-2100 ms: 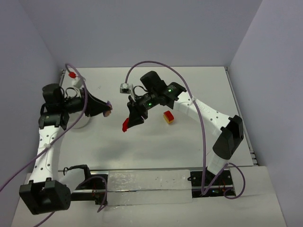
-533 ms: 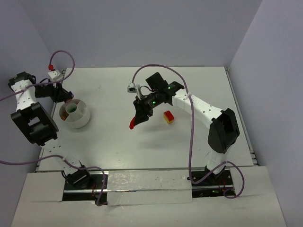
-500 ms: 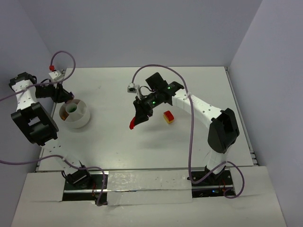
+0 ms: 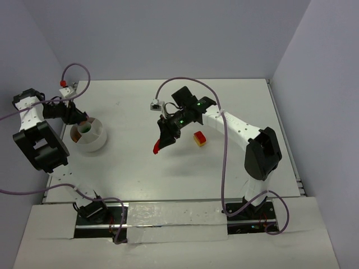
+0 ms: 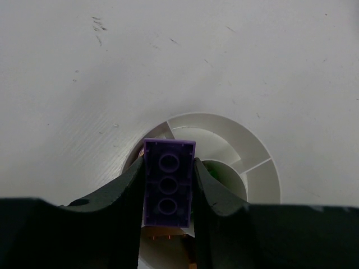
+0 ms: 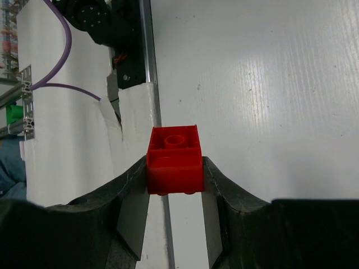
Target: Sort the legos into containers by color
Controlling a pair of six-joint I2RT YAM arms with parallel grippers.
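White matt rectangular tabletop (image 4: 140, 168): flat, evenly lit, soft glare in right wrist view. Fine dark scuff marks (image 5: 98, 31) on surface. 3 pale lavender-grey wall panels enclose it: back panel (image 4: 168, 33), left panel (image 4: 28, 50), right panel (image 4: 325, 84). Silver metal rail (image 6: 147, 45) along near edge.

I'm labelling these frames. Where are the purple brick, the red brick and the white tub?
purple brick (image 5: 168, 190): left wrist view, middle of its camera-facing side.
red brick (image 6: 175, 169): right wrist view, its side face.
white tub (image 4: 93, 145): top external view, its outer wall.
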